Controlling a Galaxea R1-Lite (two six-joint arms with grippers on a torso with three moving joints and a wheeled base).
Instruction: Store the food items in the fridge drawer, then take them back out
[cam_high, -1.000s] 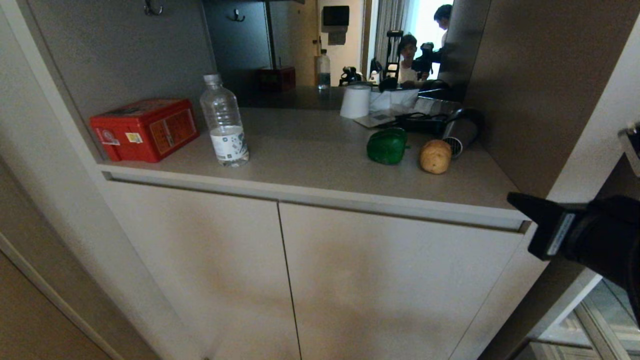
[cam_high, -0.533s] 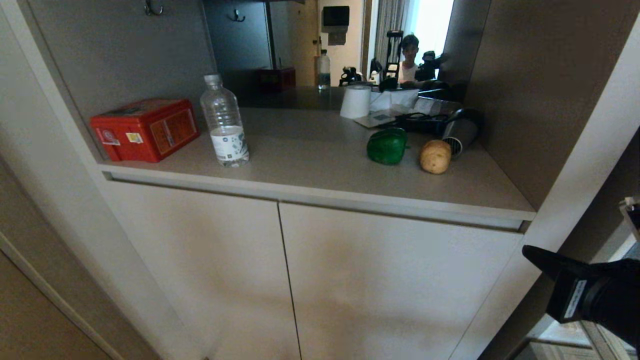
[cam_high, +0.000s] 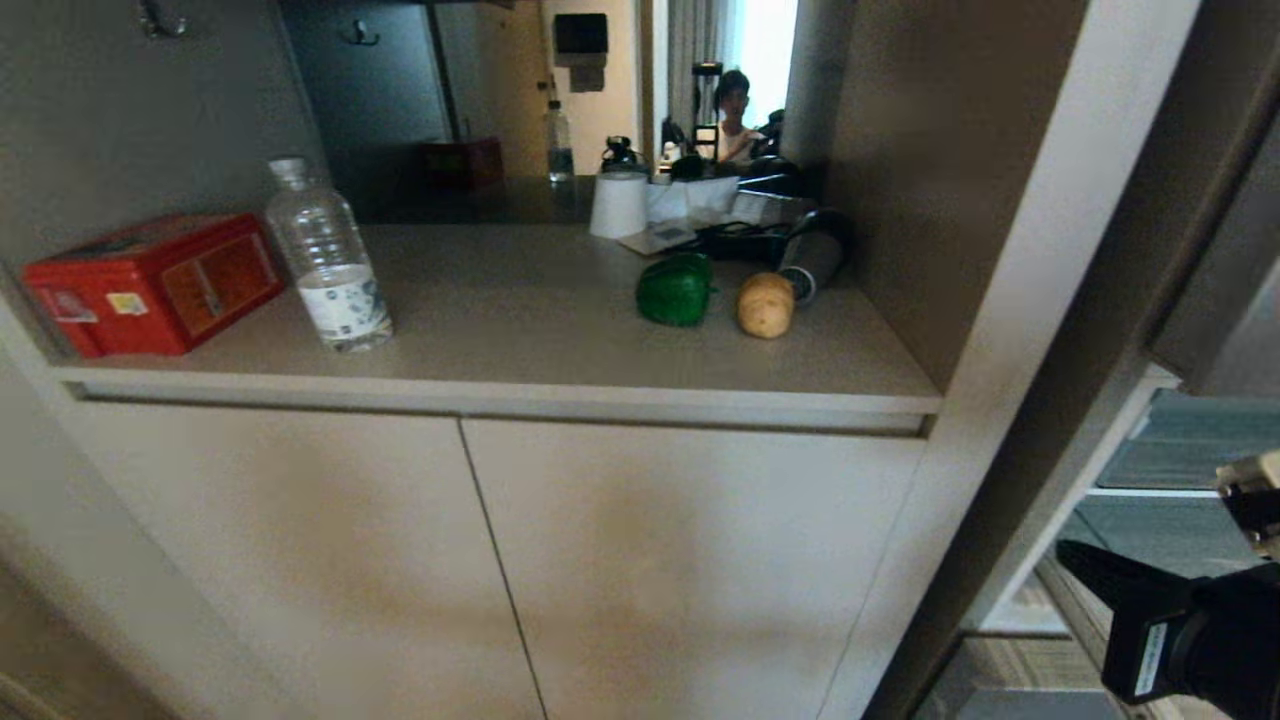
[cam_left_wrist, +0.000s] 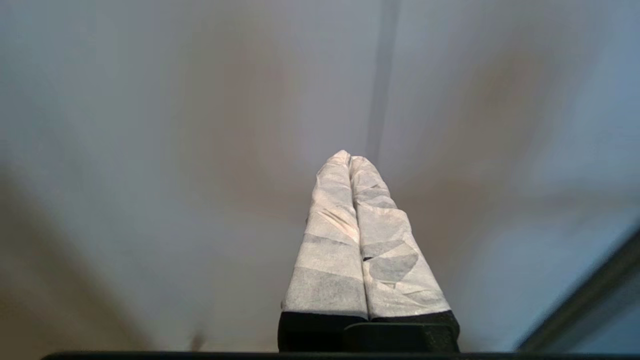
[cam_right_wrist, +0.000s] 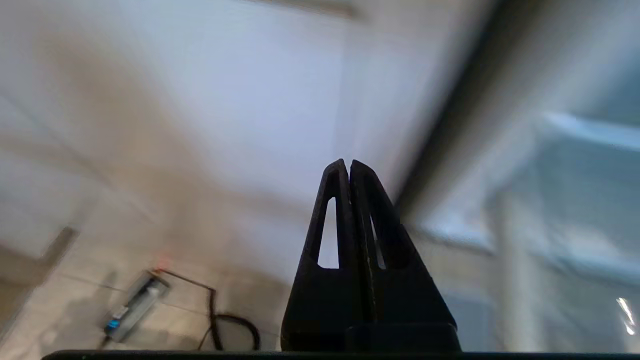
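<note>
The food items lie side by side on the beige counter (cam_high: 560, 330): a dark-green bell pepper (cam_high: 676, 290) and a tan potato (cam_high: 765, 305) just to its right. My right gripper (cam_high: 1070, 553) hangs low at the right, below counter level and in front of the open fridge's shelves (cam_high: 1170, 470). Its black fingers (cam_right_wrist: 348, 162) are shut with nothing between them. My left gripper (cam_left_wrist: 349, 157), wrapped in white tape, is shut and empty and faces a pale cabinet door. I cannot make out the fridge drawer.
A red box (cam_high: 150, 285) and a water bottle (cam_high: 328, 265) stand at the counter's left. A white paper roll (cam_high: 618, 203) and a grey hair dryer (cam_high: 812, 255) lie behind the food. A person shows in the mirror (cam_high: 735, 115). A power strip (cam_right_wrist: 135, 305) lies on the floor.
The head camera has swung to the right, so the counter sits further left and fridge shelves now show. My right gripper has sunk from counter-edge height to well below it.
</note>
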